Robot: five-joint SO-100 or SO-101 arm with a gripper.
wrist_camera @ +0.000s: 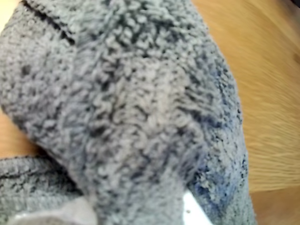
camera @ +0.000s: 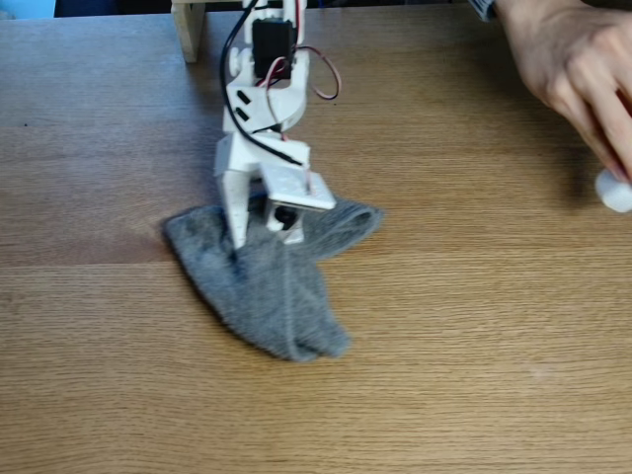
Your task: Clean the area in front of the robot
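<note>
Desk [camera: 474,395]: a broad light-brown wooden surface with fine grain and plank seams; this is the area to be cleaned, lying in front of the robot [camera: 262,118], a small white arm with a black motor block and thin wires.

Grey terry cloth [camera: 272,286]: lies flat on the desk at centre of the fixed view, folded into a rough V. It fills the wrist view [wrist_camera: 126,122], looped pile close to the lens. Judged soft, light and limp; it will bunch and drag rather than slide stiffly. A pinch on a raised fold should hold best.

Person's hand [camera: 568,59]: at the upper right of the fixed view, holding a small white object [camera: 614,190], well apart from the cloth.

End effector [camera: 259,232]: tips down in the cloth's upper fold; fingers appear spread, with one tip pressed into the cloth, not clamped on it.
</note>
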